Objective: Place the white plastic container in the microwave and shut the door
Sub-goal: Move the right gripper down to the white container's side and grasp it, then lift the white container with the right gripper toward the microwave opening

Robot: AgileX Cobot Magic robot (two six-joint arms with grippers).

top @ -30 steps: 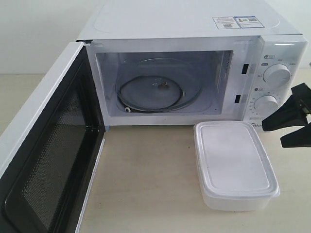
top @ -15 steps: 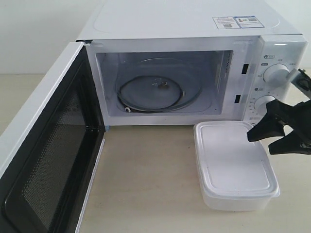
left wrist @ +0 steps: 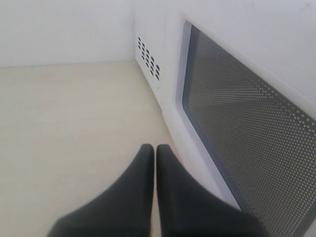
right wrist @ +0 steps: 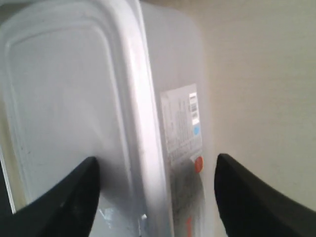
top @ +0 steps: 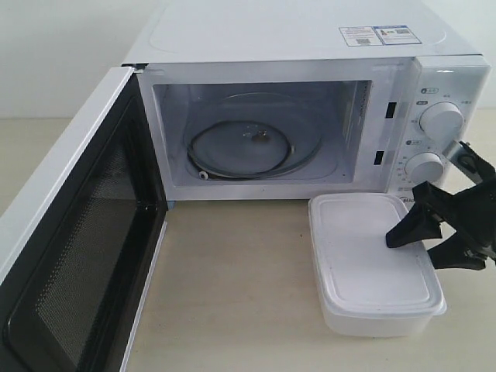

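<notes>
Nearest me, at the table's [top: 232, 294] near left corner, one door [top: 70, 256] stands swung wide open with its dark mesh window facing inward. Toward the near right sits the one container [top: 376, 318], flat on the table with its lid on, just in front of the microwave's [top: 256, 46] control panel and outside the cavity.

One right gripper [top: 415, 249] reaches in from the right edge, fingers spread wide across the container's right side. One finger is over the lid; the other is beyond the side wall. I cannot tell whether either one touches. Behind it are two round dials [top: 442, 118], one above the other. Inside the open cavity lies one glass turntable [top: 248, 143], and two stickers [top: 376, 35] sit on the top, towards the far right.

The right wrist view adds a label [right wrist: 180, 123] with a red spot on the container's side wall between the fingers; the exterior view hides it. Only the left wrist view shows the left gripper [left wrist: 154, 153]. Its two fingers are pressed together with nothing between them, low over bare table beside the door's outer face, with a patch of vents [left wrist: 148, 59] in the microwave's side farther off.
</notes>
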